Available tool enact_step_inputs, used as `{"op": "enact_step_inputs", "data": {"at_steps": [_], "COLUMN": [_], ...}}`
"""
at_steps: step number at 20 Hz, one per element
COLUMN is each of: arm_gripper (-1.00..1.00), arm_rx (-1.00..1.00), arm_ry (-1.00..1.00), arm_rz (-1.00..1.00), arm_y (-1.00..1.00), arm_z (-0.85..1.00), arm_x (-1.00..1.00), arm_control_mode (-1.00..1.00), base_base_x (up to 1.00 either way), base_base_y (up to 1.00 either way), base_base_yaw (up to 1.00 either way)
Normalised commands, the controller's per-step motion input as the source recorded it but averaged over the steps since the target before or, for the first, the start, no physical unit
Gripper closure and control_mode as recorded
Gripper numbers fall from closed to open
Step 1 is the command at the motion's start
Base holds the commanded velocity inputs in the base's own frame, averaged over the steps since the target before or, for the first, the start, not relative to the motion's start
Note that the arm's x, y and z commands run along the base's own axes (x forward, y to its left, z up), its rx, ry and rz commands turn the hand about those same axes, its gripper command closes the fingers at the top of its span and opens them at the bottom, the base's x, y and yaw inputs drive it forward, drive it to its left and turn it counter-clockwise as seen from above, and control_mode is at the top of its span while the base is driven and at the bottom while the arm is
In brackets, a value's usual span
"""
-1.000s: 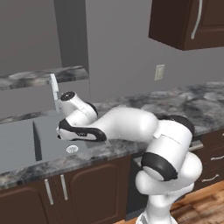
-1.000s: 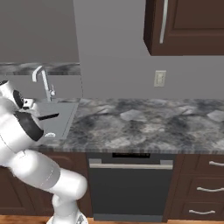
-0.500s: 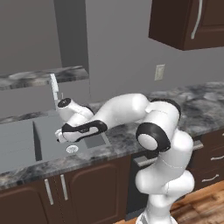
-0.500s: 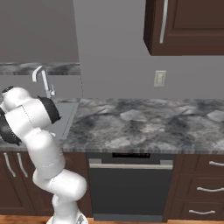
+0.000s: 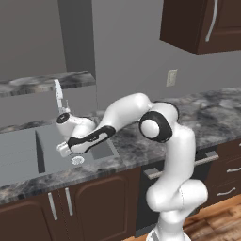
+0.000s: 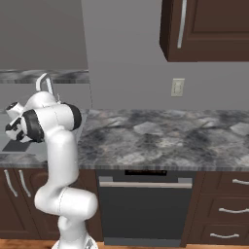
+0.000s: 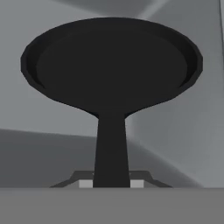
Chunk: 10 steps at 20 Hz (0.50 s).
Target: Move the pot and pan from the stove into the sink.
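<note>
Pan (image 7: 112, 65) held by its straight black handle, seen from the hand view with the round shallow bowl pointing away from the fingers (image 7: 111, 183). Fingers are clamped tight on the handle end; tips mostly hidden behind the handle base. Grey walls of the sink (image 7: 183, 140) sit behind and below the pan, with a basin corner at the top of that view. Can't tell if the pan bottom touches the basin floor or hangs just above it.

Left base view: arm reaches forward and left from the lower right, wrist bent down over the right half of the sink (image 5: 28, 155). The hand (image 5: 70, 147) is low inside the basin, just beside the round drain (image 5: 77, 160). A divider splits the basin into two compartments; hand is in the right one. Faucet (image 5: 58, 96) stands thin and upright behind the basin, close behind the wrist. Pan itself is hidden by the arm here.

Right base view: arm rises from the lower left, elbow folded, wrist at the far left over the sink (image 6: 19, 146); faucet (image 6: 44, 81) curves behind the shoulder.

Marbled grey desk (image 6: 160, 136) runs to the right of the sink. Wall outlet (image 6: 178, 87) above it, dark upper cabinet (image 6: 209, 29) at top right, dishwasher (image 6: 146, 209) under the desk, dark lower cabinets with silver pulls on either side.
</note>
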Motion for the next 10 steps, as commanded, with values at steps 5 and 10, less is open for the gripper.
{"op": "enact_step_inputs", "data": {"at_steps": [5,10], "arm_gripper": [1.00,1.00], "arm_rx": [-0.05,-0.08], "arm_ry": [0.00,0.00], "arm_rz": [-0.02,-0.01], "arm_y": [0.23,0.21], "arm_z": [-0.32,-0.36], "arm_x": [0.48,0.39], "arm_control_mode": [-1.00,-1.00], "base_base_x": [0.00,0.00], "base_base_y": [0.00,0.00], "base_base_yaw": [0.00,0.00]}}
